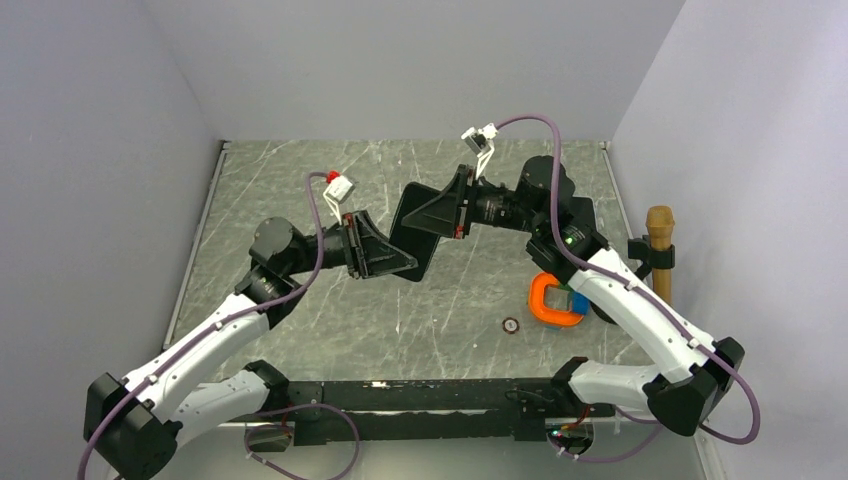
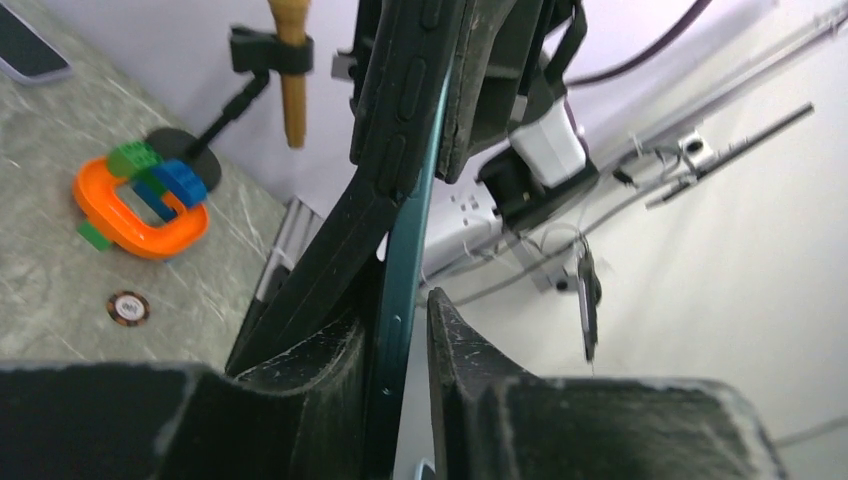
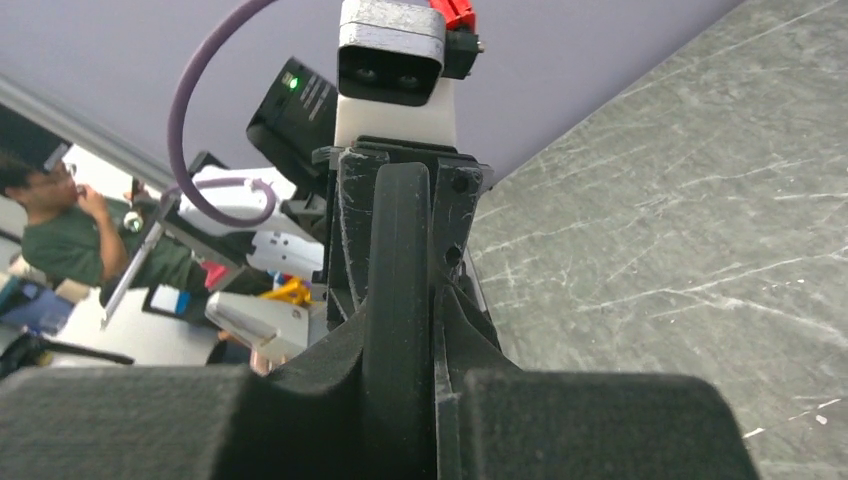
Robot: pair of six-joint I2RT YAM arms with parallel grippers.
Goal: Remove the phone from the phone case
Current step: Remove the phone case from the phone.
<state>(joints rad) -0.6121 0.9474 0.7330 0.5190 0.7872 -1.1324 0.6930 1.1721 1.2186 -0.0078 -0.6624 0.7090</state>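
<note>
Two grippers on it, mid-air above the middle of the counter (image 1: 300, 330)! The left gripper (image 2: 392, 345) is pinched onto the teal phone (image 2: 405, 270), and the right gripper (image 3: 410, 330) is clamped hard on the black phone case (image 2: 320, 280) at the opposite end. One side of the case bows clear of the phone's edge, but the far end looks seated. I'd call it partway, with the rest to strip off.

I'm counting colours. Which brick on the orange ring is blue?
The blue brick, right-hand one in the left wrist view, resting on the orange ring. The green brick sits just left of it.
</note>
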